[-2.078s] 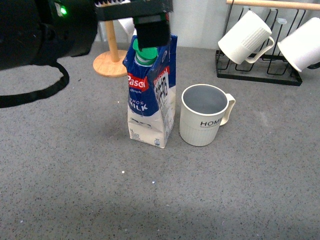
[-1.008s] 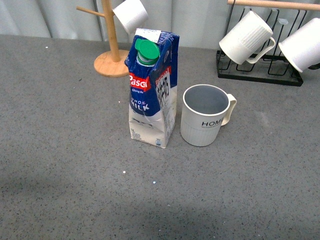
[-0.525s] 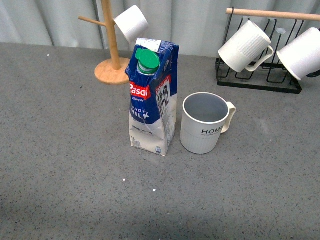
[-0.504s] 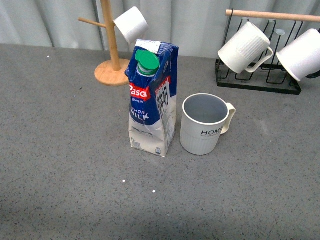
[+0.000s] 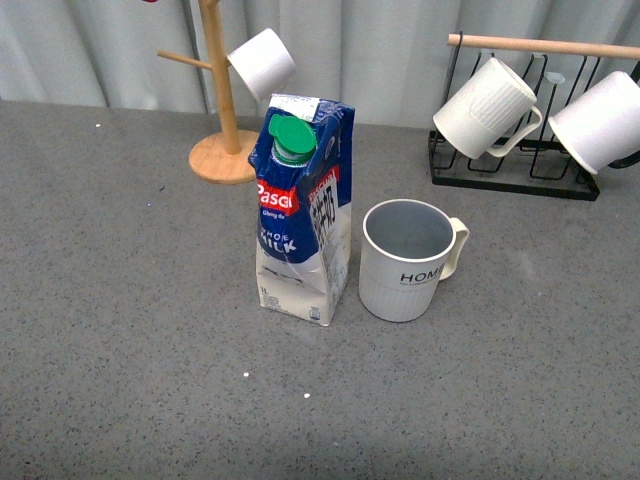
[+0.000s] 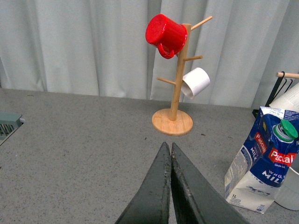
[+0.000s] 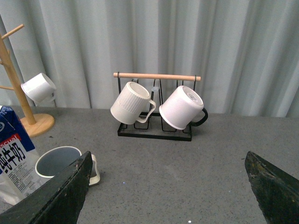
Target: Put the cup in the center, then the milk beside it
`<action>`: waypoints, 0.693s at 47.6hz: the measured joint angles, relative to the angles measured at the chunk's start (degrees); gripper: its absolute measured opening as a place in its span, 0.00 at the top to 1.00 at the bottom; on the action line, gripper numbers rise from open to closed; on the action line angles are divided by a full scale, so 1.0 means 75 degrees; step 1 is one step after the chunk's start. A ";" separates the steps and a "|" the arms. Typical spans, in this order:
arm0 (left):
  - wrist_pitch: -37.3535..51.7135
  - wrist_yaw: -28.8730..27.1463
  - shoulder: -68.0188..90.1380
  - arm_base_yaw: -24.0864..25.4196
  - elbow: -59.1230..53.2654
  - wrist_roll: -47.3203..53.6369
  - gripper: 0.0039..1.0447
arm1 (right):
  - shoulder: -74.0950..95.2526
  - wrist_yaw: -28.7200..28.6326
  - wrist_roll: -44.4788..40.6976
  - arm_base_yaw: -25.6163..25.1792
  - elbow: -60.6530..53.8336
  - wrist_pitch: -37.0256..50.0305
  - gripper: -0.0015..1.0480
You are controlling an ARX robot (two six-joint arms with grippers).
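**Both my grippers free, carton and mug side by side**

My left gripper (image 6: 169,154) hangs above the grey counter (image 5: 120,300) with its two fingers pressed together, holding nothing. My right gripper (image 7: 168,186) is spread wide, one finger at each edge of its wrist view, also holding nothing.

Out from them, the milk (image 5: 303,205) stands upright near the middle of the counter, green cap (image 5: 291,136) toward me. The cup (image 5: 406,258) sits just beside it on my right, upright, handle pointing away from the carton, a narrow gap between the two.

Behind the milk stands a wooden mug tree (image 6: 174,93) with a small white cup (image 5: 262,62) and a red mug (image 6: 166,35) hung on it. Back right, a black wire rack (image 7: 155,128) holds two white mugs (image 7: 131,103).
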 joint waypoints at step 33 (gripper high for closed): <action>-0.1676 0.0000 -0.1696 0.0000 0.0003 0.0000 0.96 | 0.0000 0.0000 0.0000 0.0000 0.0000 -0.0003 0.09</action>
